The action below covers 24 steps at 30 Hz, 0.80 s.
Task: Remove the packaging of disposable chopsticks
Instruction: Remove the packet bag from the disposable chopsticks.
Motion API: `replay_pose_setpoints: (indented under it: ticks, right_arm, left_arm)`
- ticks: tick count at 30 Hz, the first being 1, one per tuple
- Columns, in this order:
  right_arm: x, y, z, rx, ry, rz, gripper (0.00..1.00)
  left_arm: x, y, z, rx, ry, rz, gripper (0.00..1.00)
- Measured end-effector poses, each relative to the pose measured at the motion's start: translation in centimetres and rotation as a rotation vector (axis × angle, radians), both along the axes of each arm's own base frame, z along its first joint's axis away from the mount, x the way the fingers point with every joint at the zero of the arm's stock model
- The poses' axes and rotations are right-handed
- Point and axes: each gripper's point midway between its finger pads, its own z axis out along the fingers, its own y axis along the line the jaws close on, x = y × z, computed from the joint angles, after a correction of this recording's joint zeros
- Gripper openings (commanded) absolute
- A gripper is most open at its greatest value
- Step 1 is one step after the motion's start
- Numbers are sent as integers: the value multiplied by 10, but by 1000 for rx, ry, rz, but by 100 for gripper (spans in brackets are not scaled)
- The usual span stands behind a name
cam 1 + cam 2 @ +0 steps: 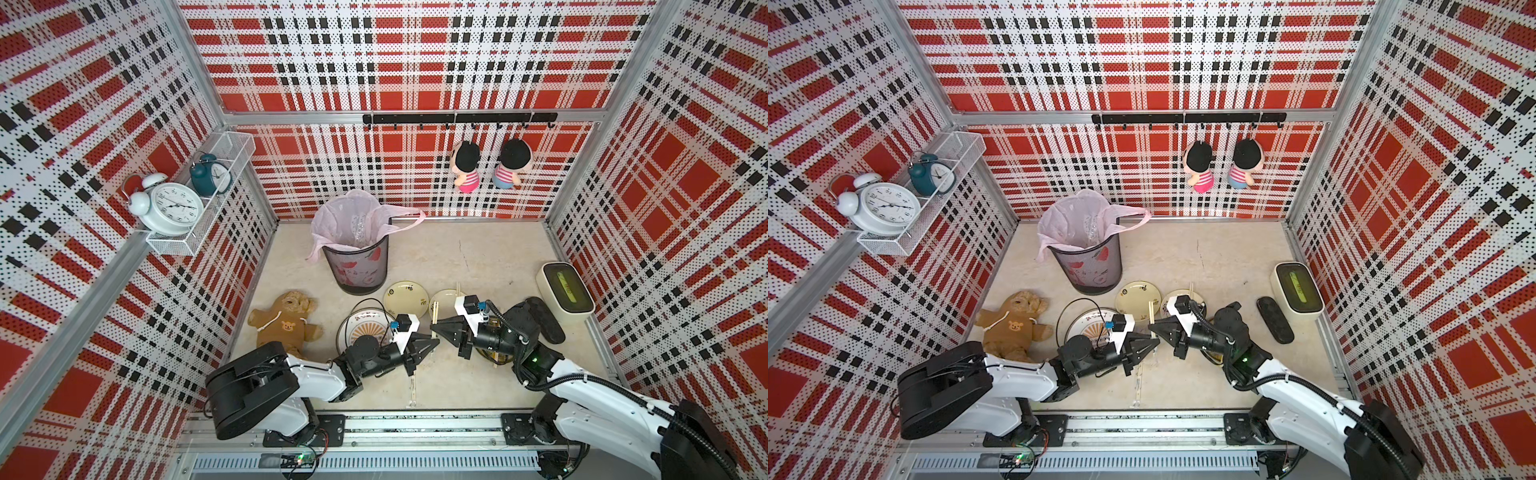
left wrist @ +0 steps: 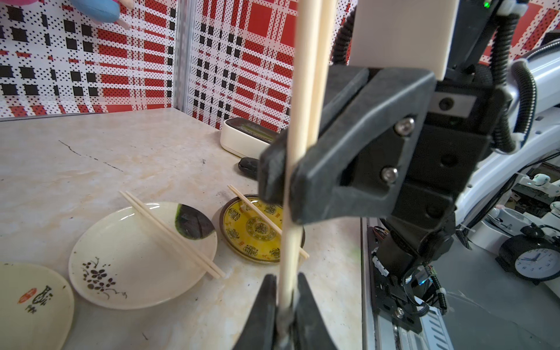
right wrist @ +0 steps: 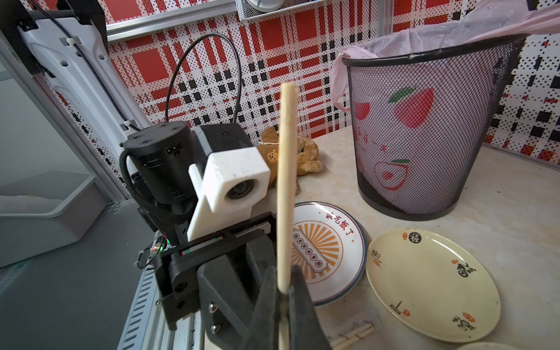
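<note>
Stripping step in hand, by the look of it. At the left, black left gripper (image 1: 432,348), jaws only narrowly apart around the lower end of the pair of thin pale wooden chopsticks (image 2: 306,75); pinching or letting go, impossible to tell. Below it, another pair of chopsticks, still in its clear wrapper (image 1: 412,386), reaching toward the front edge of the beige marble desk (image 1: 478,257). Upper part of the pair bare wood, held in the air between both arms. At the right, black right gripper (image 2: 286,178) clamped tight on the pair at mid-length. Next, probably: draw the two grippers apart along the sticks to slide the sleeve off, then carry it to the bin.

Around, from the left:
- brown plush bear (image 1: 286,322)
- black mesh bin with pink liner (image 1: 357,274), well behind, with crinkly clear scraps (image 1: 358,232) inside
- white plate with orange sunburst (image 3: 359,242), partly under the left wrist
- cream plate with red and black characters (image 3: 424,272)
- cream plate with plum blossom (image 2: 127,242), bearing one bare pair (image 2: 169,231)
- yellow patterned dish (image 2: 245,239), bearing another bare pair (image 2: 257,211)
- dark remote (image 1: 546,320)
- white box (image 1: 565,291)

Plates crowded just beside the working spot, so little free room for lowering.
</note>
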Motion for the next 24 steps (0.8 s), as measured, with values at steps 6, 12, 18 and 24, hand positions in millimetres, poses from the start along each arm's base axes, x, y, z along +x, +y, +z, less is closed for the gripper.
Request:
replay_pose_setpoints:
  ticks: [6, 12, 18, 24]
  right_arm:
    - [7, -1, 26, 43, -35, -10, 0]
    - [9, -2, 31, 50, -30, -9, 0]
    - [13, -4, 40, 51, -18, -5, 0]
    - [17, -9, 86, 134, -120, -22, 0]
  left_arm:
    - [3, 4, -8, 19, 11, 27, 16]
    - [2, 4, -4, 11, -3, 31, 13]
    - [5, 5, -1, -3, -12, 49, 14]
    - [3, 10, -40, 109, 61, 53, 14]
